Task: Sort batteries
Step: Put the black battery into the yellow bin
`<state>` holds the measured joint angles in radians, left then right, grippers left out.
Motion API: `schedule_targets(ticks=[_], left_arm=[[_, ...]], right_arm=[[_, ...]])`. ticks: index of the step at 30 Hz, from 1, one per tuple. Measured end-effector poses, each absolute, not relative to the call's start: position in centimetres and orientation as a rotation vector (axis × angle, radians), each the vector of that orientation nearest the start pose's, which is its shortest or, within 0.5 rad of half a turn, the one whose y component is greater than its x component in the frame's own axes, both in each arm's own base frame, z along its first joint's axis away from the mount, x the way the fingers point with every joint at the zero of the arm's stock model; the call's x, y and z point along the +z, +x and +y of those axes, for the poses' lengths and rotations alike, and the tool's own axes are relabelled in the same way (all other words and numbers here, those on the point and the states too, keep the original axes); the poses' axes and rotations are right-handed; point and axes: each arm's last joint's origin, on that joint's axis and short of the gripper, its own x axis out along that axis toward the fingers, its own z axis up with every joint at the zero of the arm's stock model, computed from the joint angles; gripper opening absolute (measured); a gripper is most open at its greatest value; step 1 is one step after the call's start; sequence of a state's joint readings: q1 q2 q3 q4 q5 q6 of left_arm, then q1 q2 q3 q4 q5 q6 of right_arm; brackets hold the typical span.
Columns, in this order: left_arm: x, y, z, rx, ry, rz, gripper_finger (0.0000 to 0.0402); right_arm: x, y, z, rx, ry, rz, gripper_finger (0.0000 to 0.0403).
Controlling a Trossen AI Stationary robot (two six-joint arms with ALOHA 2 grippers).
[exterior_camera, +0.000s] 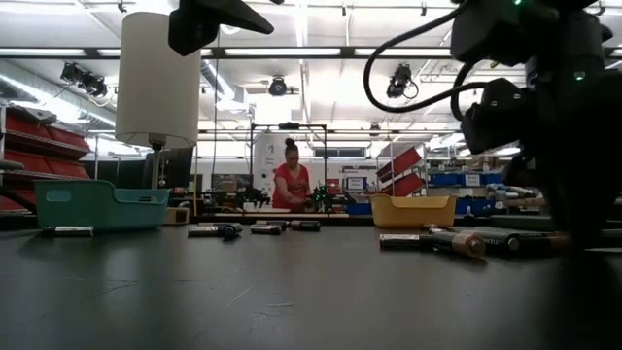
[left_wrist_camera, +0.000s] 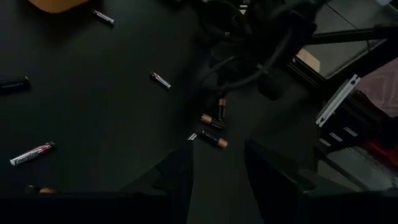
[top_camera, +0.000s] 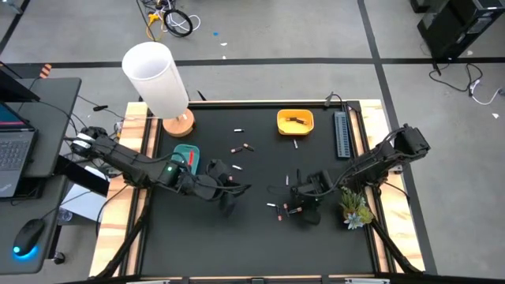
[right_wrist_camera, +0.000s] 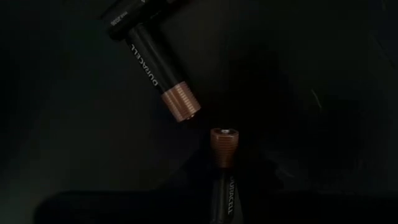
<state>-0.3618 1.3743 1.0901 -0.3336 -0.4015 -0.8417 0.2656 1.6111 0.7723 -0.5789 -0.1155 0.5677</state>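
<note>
Two copper-ended batteries (right_wrist_camera: 155,68) lie beside the right gripper. Right hand (top_camera: 298,207) grips one (right_wrist_camera: 224,162); lifting follows. Left hand (left_wrist_camera: 217,180) waits open.

My overhead camera looks straight down on the whole table (top_camera: 260,237). My low camera faces level across it. Both wrist cameras sit close, sharing copper-tipped batteries (left_wrist_camera: 214,138) near the centre.

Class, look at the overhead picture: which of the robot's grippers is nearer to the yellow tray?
Right. The right gripper sits on the mat almost straight below the yellow tray in the high view; the left gripper is farther, off toward the teal tray's side.
</note>
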Motion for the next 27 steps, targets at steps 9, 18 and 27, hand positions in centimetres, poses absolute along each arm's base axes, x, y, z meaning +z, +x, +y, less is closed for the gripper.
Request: schedule_targets(ticks=[9,18,27], left_arm=[[29.7,28.3,-9.2,0.275,-0.593,0.514,0.0156],[29.7,28.3,-9.2,0.27,-0.575,0.516,0.0156],[29.7,28.3,-9.2,0.267,-0.569,0.517,0.0156]], right_arm=[[13.3,24.8,6.6,-0.055,0.336,1.467,0.0051],[14.2,24.3,6.2,-0.122,0.271,1.431,0.0049],[14.5,24.4,4.1,-0.211,0.257,1.409,0.0049]])
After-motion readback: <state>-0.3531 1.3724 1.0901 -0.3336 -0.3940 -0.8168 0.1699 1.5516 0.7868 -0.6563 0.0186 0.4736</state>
